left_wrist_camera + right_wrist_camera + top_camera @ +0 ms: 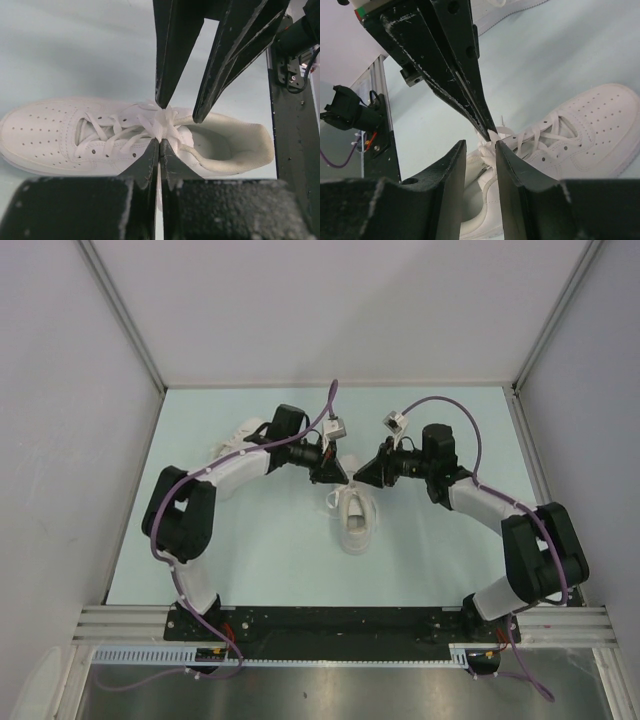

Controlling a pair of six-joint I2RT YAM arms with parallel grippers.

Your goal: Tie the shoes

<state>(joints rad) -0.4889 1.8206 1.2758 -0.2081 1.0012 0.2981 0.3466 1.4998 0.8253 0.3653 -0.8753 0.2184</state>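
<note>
Knotting thin white laces [165, 125] on white low-top sneaker [45, 130]: left tool [159, 143] clamps one; right tool [481, 145], parted, should close.

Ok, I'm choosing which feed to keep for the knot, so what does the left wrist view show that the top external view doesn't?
Left wrist only: the left gripper pinched shut on a lace, a detail too small to make out from above. Top external only: the second shoe, partly hidden behind the left arm. Both: the centre shoe, with the right gripper meeting the left one above it.
</note>
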